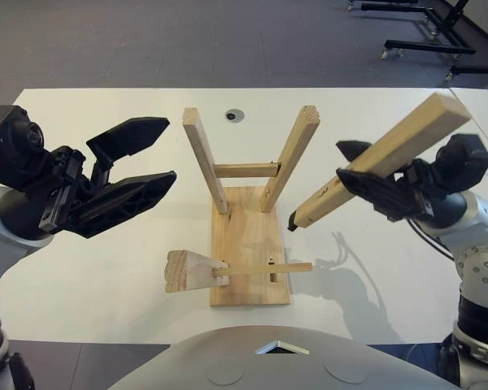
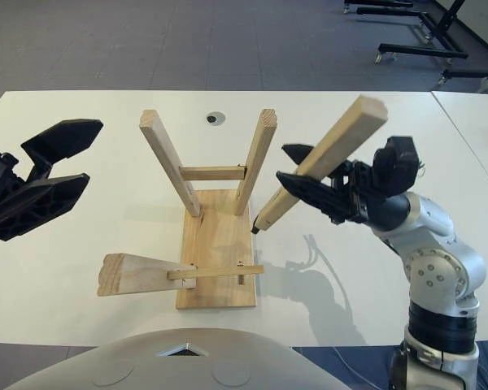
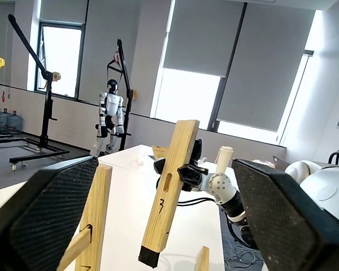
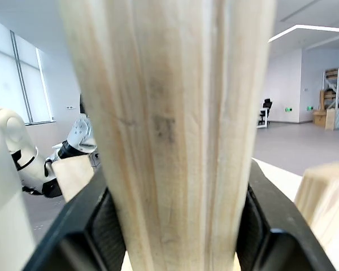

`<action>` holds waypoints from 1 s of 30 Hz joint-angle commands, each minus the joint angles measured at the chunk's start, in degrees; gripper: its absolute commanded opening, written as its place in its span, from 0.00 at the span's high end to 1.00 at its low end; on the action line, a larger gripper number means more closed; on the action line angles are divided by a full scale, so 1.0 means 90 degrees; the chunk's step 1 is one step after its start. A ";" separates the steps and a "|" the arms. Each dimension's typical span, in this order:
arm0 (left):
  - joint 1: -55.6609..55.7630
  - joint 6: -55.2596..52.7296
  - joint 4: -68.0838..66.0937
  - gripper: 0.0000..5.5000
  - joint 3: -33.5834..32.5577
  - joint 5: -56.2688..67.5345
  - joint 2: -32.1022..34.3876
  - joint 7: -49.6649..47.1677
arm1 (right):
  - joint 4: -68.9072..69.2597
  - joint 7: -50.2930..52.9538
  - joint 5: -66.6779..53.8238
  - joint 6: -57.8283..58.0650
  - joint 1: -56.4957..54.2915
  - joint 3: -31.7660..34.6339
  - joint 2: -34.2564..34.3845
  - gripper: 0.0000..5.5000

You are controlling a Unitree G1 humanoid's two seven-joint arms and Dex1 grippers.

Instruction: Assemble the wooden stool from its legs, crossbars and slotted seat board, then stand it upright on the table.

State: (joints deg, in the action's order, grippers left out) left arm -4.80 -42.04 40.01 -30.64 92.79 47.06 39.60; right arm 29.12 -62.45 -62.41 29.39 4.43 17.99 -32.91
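The seat board (image 1: 248, 268) lies flat on the white table (image 1: 106, 276). Two legs (image 1: 205, 160) (image 1: 290, 158) stand in its far end, joined by a crossbar (image 1: 244, 170). A third leg (image 1: 191, 270) stands upright at the board's near left, with a thin crossbar (image 1: 268, 267) reaching across the board. My right gripper (image 1: 364, 180) is shut on a fourth leg (image 1: 382, 158), held slanted in the air right of the board, dark-tipped end down. My left gripper (image 1: 138, 158) hangs open above the table left of the board, holding nothing.
A small round hole (image 1: 233, 115) sits in the table behind the standing legs. Bare tabletop stretches on both sides of the board. Black stand bases (image 1: 427, 45) rest on the floor beyond the far right corner.
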 commanded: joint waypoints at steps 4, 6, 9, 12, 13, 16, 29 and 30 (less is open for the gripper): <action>-0.0825 -0.0266 0.0414 0.21 -0.0198 0.0511 0.0273 0.0060 | -0.0327 -0.1744 0.0819 -0.0683 0.0755 -0.0582 -0.0214 0.61; -0.1122 -0.0276 0.0589 0.21 -0.0231 0.0615 0.0239 0.0078 | -0.0431 -0.1900 0.0910 -0.0749 0.0745 -0.0696 -0.0225 0.61; -0.1520 -0.0289 0.0914 0.21 -0.0179 0.0606 0.0249 0.0111 | -0.0577 -0.2045 0.0901 -0.0742 0.0718 -0.0689 -0.0300 0.61; -0.1967 -0.0138 0.1440 0.21 -0.0028 0.0223 0.0057 -0.0204 | -0.0950 -0.2257 0.0838 -0.0605 0.0376 -0.0634 -0.0517 0.61; -0.2087 -0.0116 0.1591 0.21 0.0095 -0.0010 0.0013 -0.0294 | -0.1050 -0.2305 0.0807 -0.0571 0.0267 -0.0619 -0.0569 0.61; -0.2351 -0.0002 0.1886 0.21 0.0486 -0.0600 -0.0114 -0.0495 | -0.1308 -0.2442 0.0762 -0.0509 -0.0023 -0.0623 -0.0660 0.61; -0.2421 0.0415 0.1455 0.21 0.0378 -0.1451 0.0110 -0.0144 | -0.1366 -0.2451 0.0858 -0.0723 0.0065 -0.0645 -0.0342 0.61; -0.2366 0.0413 0.1359 0.21 0.0387 -0.1461 0.0138 -0.0077 | -0.1335 -0.2452 0.0910 -0.0832 0.0109 -0.0672 -0.0261 0.61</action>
State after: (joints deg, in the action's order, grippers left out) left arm -26.86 -38.72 53.42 -26.41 80.33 46.89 38.16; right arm 16.45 -84.29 -55.06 23.62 5.19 11.81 -36.29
